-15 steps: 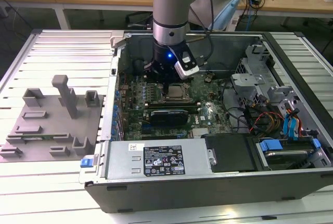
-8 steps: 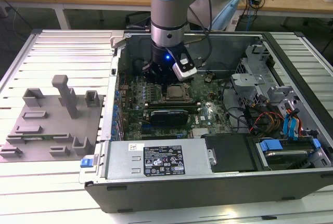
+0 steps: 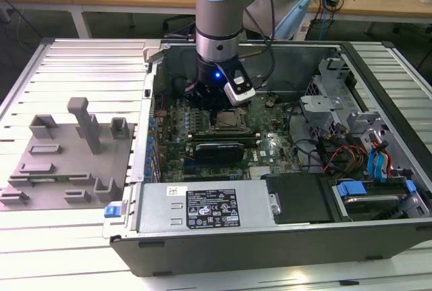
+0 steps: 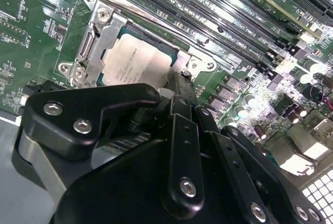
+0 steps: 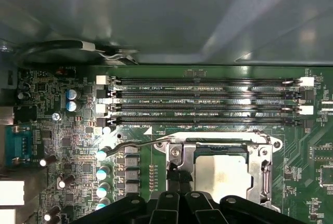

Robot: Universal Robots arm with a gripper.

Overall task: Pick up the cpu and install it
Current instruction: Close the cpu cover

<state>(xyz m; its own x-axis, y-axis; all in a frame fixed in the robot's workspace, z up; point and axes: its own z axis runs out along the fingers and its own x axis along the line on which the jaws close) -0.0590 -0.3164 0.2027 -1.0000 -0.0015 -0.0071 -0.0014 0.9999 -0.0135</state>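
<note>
In both wrist views, cpu (image 4: 138, 63) (image 5: 223, 177) seems seated.

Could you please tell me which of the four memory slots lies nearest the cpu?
The slot directly bordering the socket frame, where the cpu sits; the other three lie beyond it, toward the case wall.

Bright light from overhead: the cpu (image 4: 136, 63) glares pale, and the green board (image 4: 244, 86) beyond it burns out to white patches.
</note>
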